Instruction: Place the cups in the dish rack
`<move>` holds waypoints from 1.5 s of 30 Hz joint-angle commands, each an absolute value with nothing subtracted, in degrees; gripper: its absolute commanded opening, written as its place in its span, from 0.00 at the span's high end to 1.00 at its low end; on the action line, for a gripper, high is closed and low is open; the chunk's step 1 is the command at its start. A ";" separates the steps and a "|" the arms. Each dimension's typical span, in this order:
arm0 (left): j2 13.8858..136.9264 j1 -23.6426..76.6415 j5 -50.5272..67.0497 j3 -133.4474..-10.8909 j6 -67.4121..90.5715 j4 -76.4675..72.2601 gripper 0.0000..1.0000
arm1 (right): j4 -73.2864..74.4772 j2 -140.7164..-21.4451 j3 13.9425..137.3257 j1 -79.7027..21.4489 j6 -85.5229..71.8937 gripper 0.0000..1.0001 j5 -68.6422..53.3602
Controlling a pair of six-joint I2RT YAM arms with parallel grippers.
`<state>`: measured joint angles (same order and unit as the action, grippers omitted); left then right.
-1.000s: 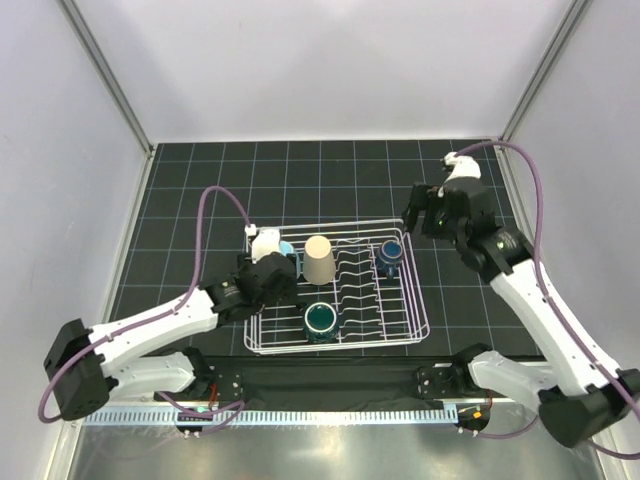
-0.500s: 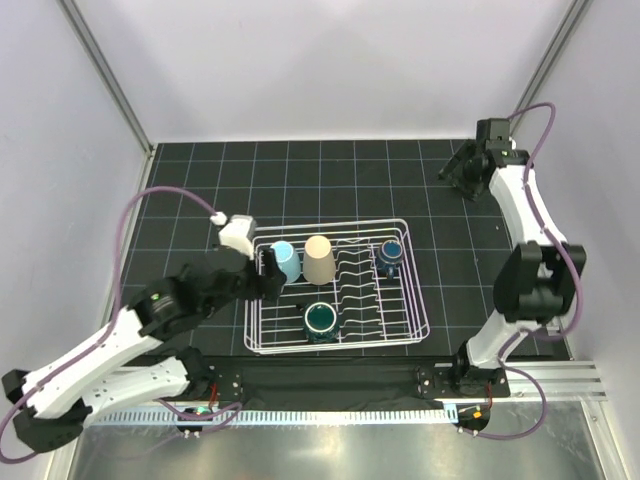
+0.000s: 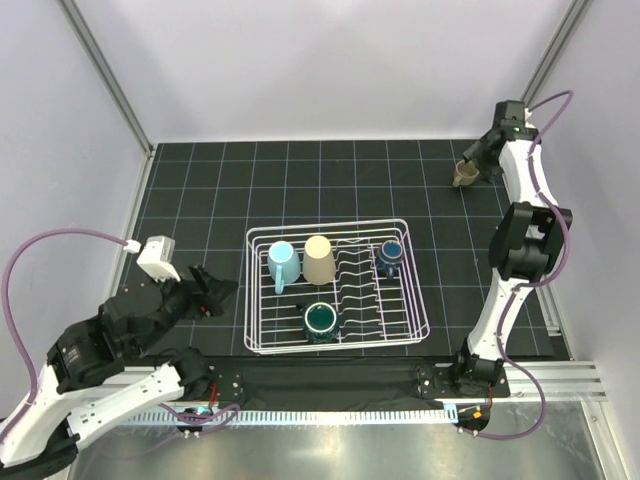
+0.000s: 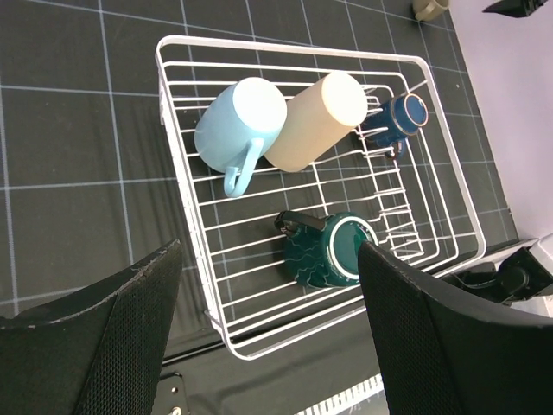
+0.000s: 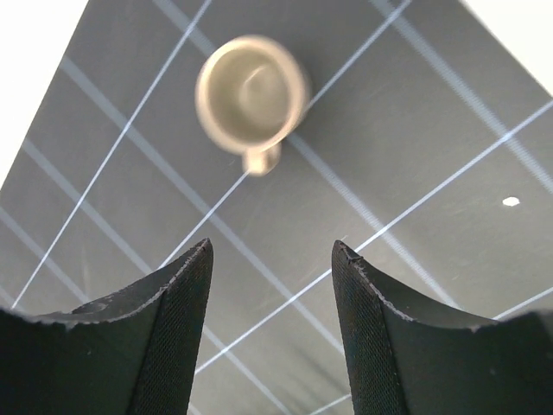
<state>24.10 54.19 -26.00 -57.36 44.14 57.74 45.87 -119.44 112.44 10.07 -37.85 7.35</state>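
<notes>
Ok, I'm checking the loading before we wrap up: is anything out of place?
Yes: the small tan mug stands on the black gridded mat at the far right corner, outside the white wire dish rack that holds the other four cups.

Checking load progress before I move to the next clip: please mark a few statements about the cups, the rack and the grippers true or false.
1. A teal mug sits in the near half of the dish rack. True.
2. The tan mug is in the rack. False: it stands on the table at the far right, outside the rack.
3. The left gripper holds the light blue mug. False: it is open and empty, left of the rack; that mug lies in the rack.
4. The right gripper is open, close to the tan mug, not gripping it. True.
</notes>
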 commanded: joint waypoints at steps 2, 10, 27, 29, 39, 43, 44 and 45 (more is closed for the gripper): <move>26.89 53.96 -27.51 -60.03 43.60 58.98 0.20 | 45.36 -121.72 115.22 12.13 -37.80 0.41 8.79; 34.96 53.96 -29.26 -62.57 41.66 57.12 0.22 | 43.77 -125.07 115.40 13.18 -36.65 0.46 8.26; 42.62 53.96 -26.81 -65.39 39.73 56.60 0.26 | 39.99 -130.25 118.82 14.77 -36.47 0.49 4.14; 43.59 53.96 -25.85 -65.65 39.20 56.25 0.27 | 39.99 -130.95 120.05 14.94 -36.56 0.49 3.96; 47.90 53.96 -24.35 -67.15 38.85 56.34 0.31 | 40.17 -135.08 122.43 15.12 -36.48 0.56 3.34; 48.43 53.96 -24.43 -68.29 38.76 56.86 0.32 | 40.78 -137.45 124.27 15.12 -35.25 0.61 3.34; 49.12 53.96 -24.43 -68.73 38.67 57.13 0.32 | 40.96 -137.72 124.63 15.20 -35.07 0.63 3.08; 49.57 53.96 -24.43 -70.21 38.50 57.39 0.32 | 41.31 -138.16 124.98 15.21 -34.63 0.64 2.90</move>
